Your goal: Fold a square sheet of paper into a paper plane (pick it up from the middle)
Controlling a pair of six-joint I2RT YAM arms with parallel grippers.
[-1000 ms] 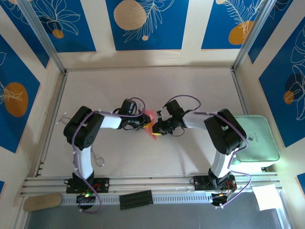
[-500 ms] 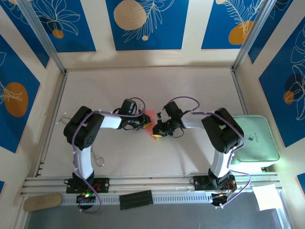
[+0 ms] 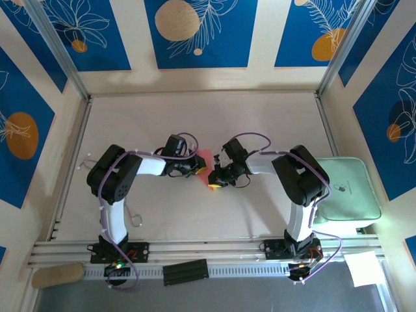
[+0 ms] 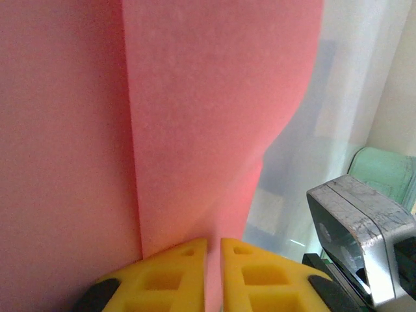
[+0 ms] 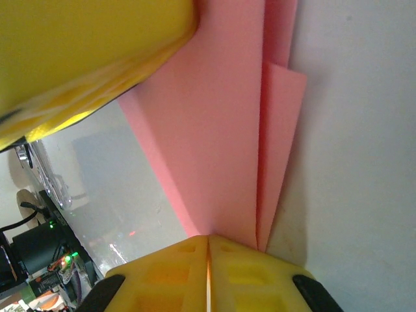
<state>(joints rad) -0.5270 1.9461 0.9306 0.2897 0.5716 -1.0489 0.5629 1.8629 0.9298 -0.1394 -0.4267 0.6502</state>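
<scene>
The pink-red sheet of paper (image 3: 205,159) is folded into layered flaps with creases and lies between both grippers on the middle of the table. My left gripper (image 3: 199,170) comes in from the left and is shut on it. In the left wrist view the paper (image 4: 208,117) runs down between the yellow fingertips (image 4: 175,273) of that gripper (image 4: 214,260). My right gripper (image 3: 214,183) comes in from the right, also shut on the paper. In the right wrist view the folded flaps (image 5: 221,143) fan out from its closed pads at the gripper (image 5: 208,244), and the left gripper's yellow finger (image 5: 84,52) sits above.
A pale green pad (image 3: 348,188) lies at the table's right edge, with a white paper sheet (image 3: 364,268) near the front right. A black bar (image 3: 185,271) and a tan block (image 3: 57,275) rest on the front rail. Patterned walls (image 3: 195,32) close in three sides.
The right arm's wrist and elbow have edged slightly left, toward the left gripper. Both grippers stay shut on the paper, which has barely shifted.
</scene>
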